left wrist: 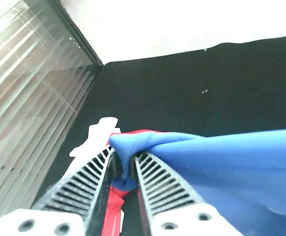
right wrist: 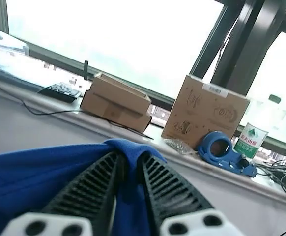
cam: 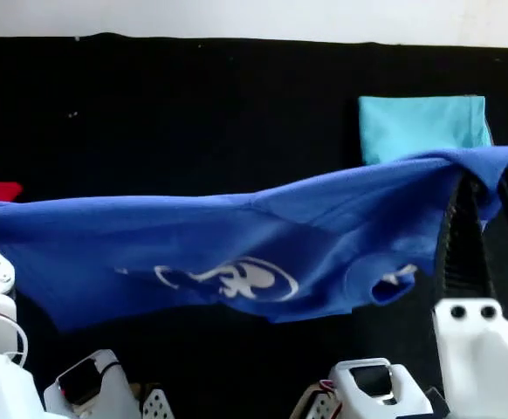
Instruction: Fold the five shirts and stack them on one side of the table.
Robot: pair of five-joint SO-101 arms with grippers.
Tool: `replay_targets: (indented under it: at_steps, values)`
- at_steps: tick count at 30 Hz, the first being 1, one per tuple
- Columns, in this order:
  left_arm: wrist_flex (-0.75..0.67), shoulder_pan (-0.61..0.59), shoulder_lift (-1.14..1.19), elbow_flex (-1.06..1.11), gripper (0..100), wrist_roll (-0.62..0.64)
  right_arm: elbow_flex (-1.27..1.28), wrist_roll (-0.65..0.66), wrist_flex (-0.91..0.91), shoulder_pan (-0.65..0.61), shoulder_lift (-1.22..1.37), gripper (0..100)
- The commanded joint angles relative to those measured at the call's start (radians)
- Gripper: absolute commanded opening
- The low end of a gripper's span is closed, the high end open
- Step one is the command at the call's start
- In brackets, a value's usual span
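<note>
Blue shirt [cam: 236, 236], held clear of the table [cam: 193, 113] and stretched between the two claws. In the high view we could not follow its left end past the frame edge. Its lower right corner curled under itself and covered part of a small white print. The cloth hid the near edge of the folded teal shirt [cam: 422, 127], which lay flat at the table's far right. A red shirt [cam: 5, 190] appeared as a sliver at the left edge; in the left wrist view it lay below the claw beside a white piece [left wrist: 96, 135] that we could not identify.

The blue shirt was a saturated blue with a white oval emblem low on the side facing the camera. It hung in a shallow sag with soft creases.

Its long axis ran side to side across the table, with the right end higher than the left.

The left claw [left wrist: 126, 160] pinched a bunched corner of the blue shirt between its ribbed fingers. The right claw [right wrist: 130, 160] pinched the opposite corner, with cloth folded over its tips.
</note>
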Motion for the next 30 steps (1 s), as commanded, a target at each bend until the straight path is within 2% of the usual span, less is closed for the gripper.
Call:
replay_targets:
  at_steps: [1, 3, 6, 11, 18, 25, 30]
  values:
    - [-0.005, -0.005, 0.038, 0.041, 1, 0.009, 0.088, 0.006, -0.038, 0.013, 0.031, 0.5]
    - [-0.017, -0.002, 0.079, 0.108, 1, 0.009, 0.159, 0.005, -0.077, 0.012, 0.062, 0.5]
    - [-0.107, -0.001, 0.173, 0.216, 1, 0.009, 0.282, 0.005, -0.166, 0.012, 0.124, 0.5]
    - [-0.256, 0.045, 0.386, 0.268, 1, 0.009, 0.484, 0.005, -0.415, 0.012, 0.274, 0.5]
    - [-0.276, 0.153, 0.657, 0.030, 1, 0.009, 0.526, 0.005, -0.578, -0.030, 0.472, 0.5]
    - [-0.210, 0.159, 0.849, -0.236, 1, 0.009, 0.533, 0.005, -0.696, -0.054, 0.504, 0.5]
    - [-0.198, 0.160, 0.955, -0.286, 1, 0.009, 0.536, 0.005, -0.694, -0.051, 0.567, 0.5]
